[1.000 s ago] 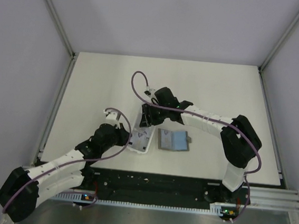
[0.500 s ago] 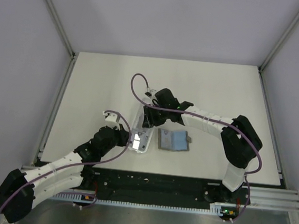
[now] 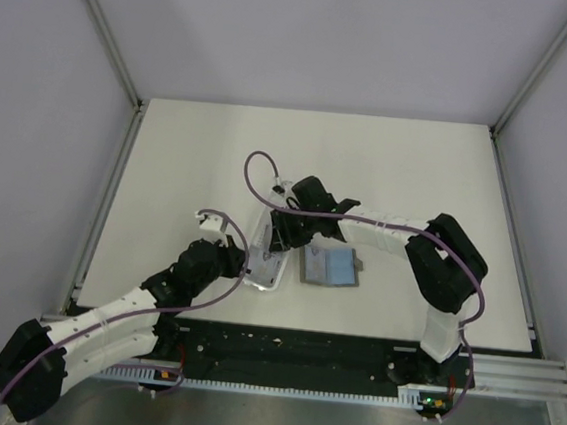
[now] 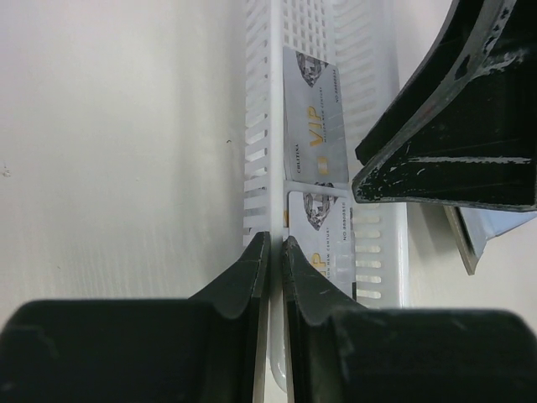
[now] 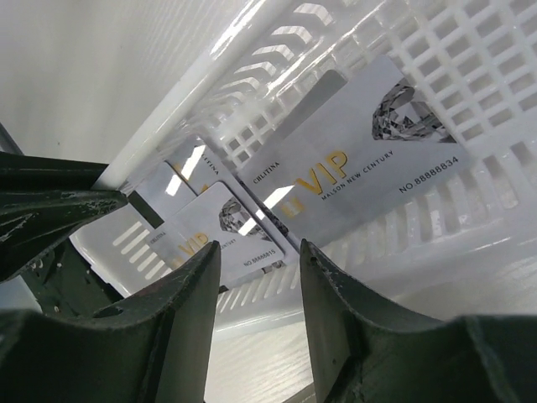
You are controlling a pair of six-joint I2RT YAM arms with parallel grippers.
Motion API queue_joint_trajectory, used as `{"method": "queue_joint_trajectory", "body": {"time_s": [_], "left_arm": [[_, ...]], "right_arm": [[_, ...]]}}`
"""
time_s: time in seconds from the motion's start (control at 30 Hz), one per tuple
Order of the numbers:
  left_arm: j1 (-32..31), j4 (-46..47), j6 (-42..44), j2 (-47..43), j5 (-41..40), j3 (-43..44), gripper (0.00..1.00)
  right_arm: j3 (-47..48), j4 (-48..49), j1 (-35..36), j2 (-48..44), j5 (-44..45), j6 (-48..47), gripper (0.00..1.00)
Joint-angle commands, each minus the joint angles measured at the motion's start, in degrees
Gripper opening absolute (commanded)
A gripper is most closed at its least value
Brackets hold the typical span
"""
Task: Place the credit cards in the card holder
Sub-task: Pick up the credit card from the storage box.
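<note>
A: Where are the credit cards [image 5: 352, 168]?

B: At least three silvery VIP cards lie in a slotted white tray [image 4: 256, 126] on the tabletop [image 3: 189, 153]. The card holder [image 3: 330, 267] lies open just right of the tray.

A: And the arms?

B: The left pincer [image 4: 274, 252] is clamped on the tray's side wall. The right pincer [image 5: 256, 285] hovers over the cards, jaws apart, holding nothing.

A: How far along?

B: Early, it seems. No card is lifted, and one shows in the holder, though that view is small.

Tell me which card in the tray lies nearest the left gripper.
The card on the left gripper's side of the tray's divider; the far card lies beyond it.
</note>
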Motion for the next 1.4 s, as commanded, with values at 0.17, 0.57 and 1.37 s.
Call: {"method": "queue_joint_trajectory", "body": {"time_s": [0.17, 0.57, 1.37], "left_arm": [[-0.3, 4.3, 0.4, 1.1, -0.7, 0.6, 0.00], [-0.3, 3.7, -0.2, 1.2, -1.5, 1.0, 0.00], [-0.3, 1.8, -0.3, 1.8, -2.6, 1.5, 0.00]], "right_arm": [[1.3, 5.1, 1.2, 4.6, -5.1, -4.6, 0.43], [3.1, 4.1, 2.6, 7.5, -8.9, -5.1, 0.43], [0.5, 4.8, 3.0, 2.6, -18.9, -4.9, 0.36]]}}
